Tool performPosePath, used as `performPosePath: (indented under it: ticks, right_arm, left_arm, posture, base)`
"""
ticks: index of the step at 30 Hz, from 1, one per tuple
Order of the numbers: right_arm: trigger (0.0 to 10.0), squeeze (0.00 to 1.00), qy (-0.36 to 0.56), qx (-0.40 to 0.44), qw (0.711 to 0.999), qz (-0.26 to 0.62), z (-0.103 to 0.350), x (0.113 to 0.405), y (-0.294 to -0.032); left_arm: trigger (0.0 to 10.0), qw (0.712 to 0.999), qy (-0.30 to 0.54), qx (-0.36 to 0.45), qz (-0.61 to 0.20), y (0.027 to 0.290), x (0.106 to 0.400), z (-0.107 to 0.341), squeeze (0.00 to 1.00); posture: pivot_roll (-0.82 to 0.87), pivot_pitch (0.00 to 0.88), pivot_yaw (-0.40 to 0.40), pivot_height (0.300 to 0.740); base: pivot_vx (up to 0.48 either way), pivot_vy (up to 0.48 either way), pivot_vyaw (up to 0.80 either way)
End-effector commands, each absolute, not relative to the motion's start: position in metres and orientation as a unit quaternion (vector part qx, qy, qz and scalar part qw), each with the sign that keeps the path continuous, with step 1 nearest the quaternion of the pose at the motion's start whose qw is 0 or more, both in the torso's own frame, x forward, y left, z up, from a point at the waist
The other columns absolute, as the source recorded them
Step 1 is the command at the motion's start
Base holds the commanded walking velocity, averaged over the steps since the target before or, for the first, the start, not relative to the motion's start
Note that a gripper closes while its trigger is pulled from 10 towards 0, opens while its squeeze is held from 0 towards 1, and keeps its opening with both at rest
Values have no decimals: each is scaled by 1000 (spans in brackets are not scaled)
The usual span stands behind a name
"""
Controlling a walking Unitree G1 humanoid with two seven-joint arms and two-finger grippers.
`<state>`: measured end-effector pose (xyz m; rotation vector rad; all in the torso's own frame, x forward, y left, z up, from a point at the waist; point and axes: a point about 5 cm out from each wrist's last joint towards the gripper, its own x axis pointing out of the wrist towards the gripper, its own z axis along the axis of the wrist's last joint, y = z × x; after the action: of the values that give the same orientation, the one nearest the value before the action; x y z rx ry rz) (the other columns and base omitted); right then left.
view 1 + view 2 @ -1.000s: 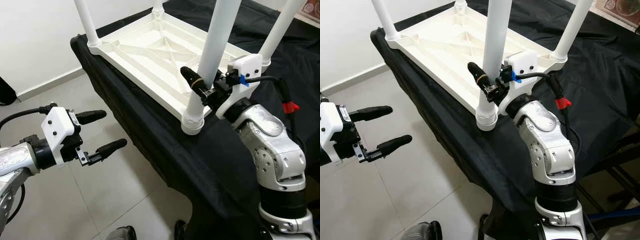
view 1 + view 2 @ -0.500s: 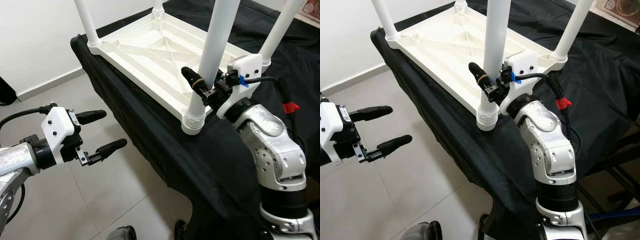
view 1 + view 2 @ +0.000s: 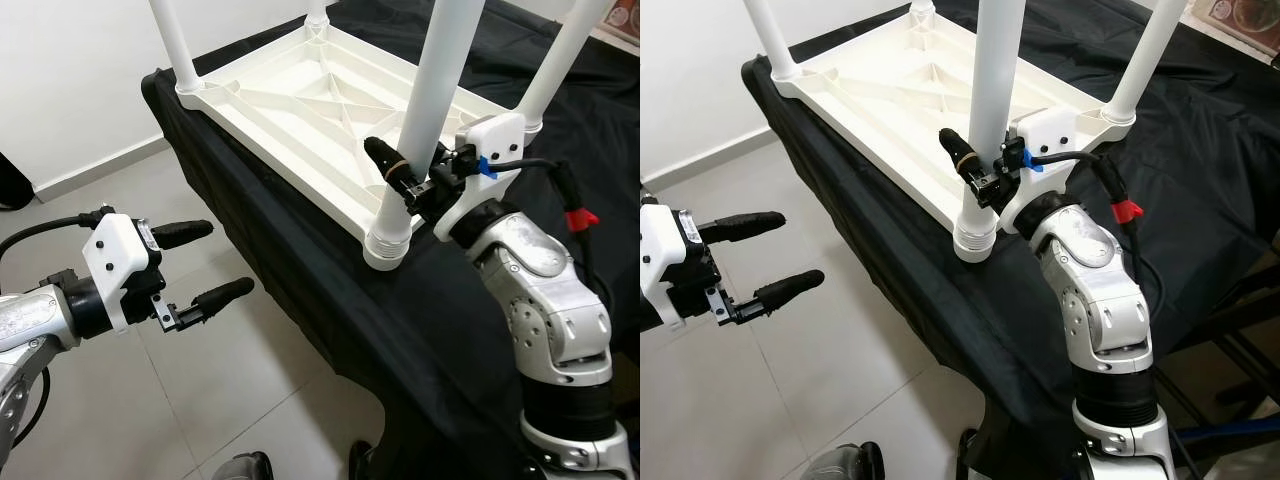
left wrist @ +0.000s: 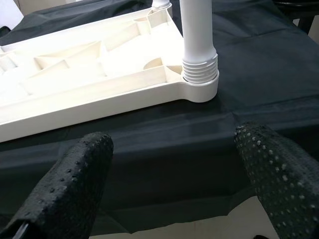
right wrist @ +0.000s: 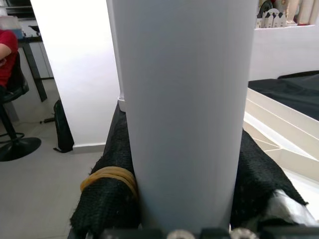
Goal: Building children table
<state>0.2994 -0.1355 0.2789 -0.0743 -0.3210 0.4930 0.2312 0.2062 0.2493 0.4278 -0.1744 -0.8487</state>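
Note:
A white plastic children's table [image 3: 300,95] lies upside down on a black-draped surface, its legs pointing up. My right gripper [image 3: 405,180] is shut on the nearest white leg [image 3: 425,110], low down, just above the threaded collar [image 3: 386,245] at the tabletop's near corner. In the right wrist view that leg [image 5: 184,114] stands between the black fingers [image 5: 107,199], one with a yellow band. My left gripper [image 3: 205,262] hovers open and empty over the floor, left of the draped edge. Between its pads [image 4: 75,184] the left wrist view shows a corner leg socket [image 4: 199,74].
The black cloth [image 3: 300,270] hangs down over the near edge of the support. Grey tiled floor [image 3: 230,390] spreads to the left, with a white wall [image 3: 70,80] behind. Other legs [image 3: 172,40] rise at the far corners. A person in red sits on a chair [image 5: 10,89] in the distance.
The right gripper and the leg it holds have shifted very slightly. The left gripper stays where it was.

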Motion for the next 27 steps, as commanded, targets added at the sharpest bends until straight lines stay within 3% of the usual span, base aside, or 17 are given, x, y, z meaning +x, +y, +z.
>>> performPosePath:
  ticks: [1, 10, 15, 23, 27]
  right_arm:
    - [10000, 0, -145, -40, 958, 244, 270, 297, -131]
    - [10000, 0, -117, -66, 970, 201, 259, 297, -128]
    - [10000, 0, -88, -82, 984, 128, 253, 301, -136]
    - [10000, 0, -80, -76, 987, 115, 252, 302, -136]
    - [10000, 0, -80, -70, 988, 112, 253, 301, -134]
  left_arm:
    - [10000, 882, -81, 206, -416, 204, 230, 248, 0]
    - [10000, 884, -92, 190, -417, 188, 237, 240, 0]
    - [10000, 888, -91, 163, -420, 156, 253, 218, 0]
    - [10000, 907, -78, 139, -390, 136, 275, 196, 0]
    - [10000, 901, -94, 79, -416, 107, 289, 192, 0]
  posture:
    - [5, 223, 18, 740]
    - [1, 219, 20, 740]
    - [-4, 208, 24, 740]
    - [4, 203, 26, 740]
    - [-2, 204, 27, 740]
  base:
    - [0, 0, 0]
    - [0, 0, 0]
    - [0, 0, 0]
    - [0, 0, 0]
    - [0, 0, 0]
